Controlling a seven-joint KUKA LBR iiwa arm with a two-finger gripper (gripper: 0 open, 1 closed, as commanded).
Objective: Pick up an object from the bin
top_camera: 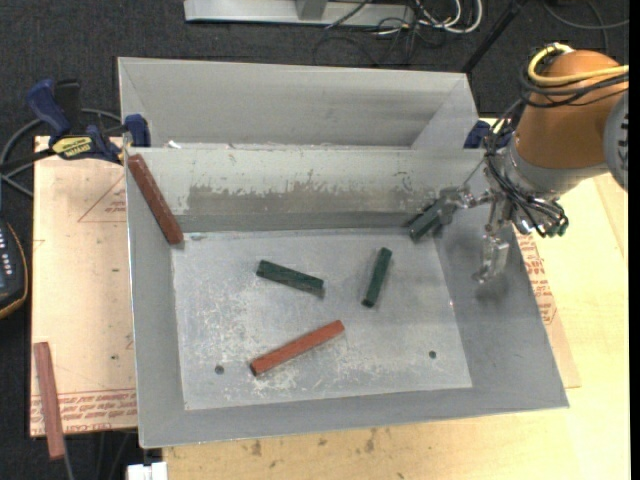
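Observation:
My gripper (459, 242) hangs over the right side of the bin, near the back right corner. It is open, its two fingers spread wide with nothing between them. Nearest to it is a dark green bar (376, 276), lying almost upright in the picture, a little to the left of the fingers and apart from them. A second dark green bar (290, 277) lies further left, near the middle of the floor. In front of both, a red-brown bar (297, 347) lies slanted.
Another red-brown bar (153, 200) rests against the bin's left wall at the back left corner. The orange-covered arm comes in over the right rim. Sloped walls ring the floor.

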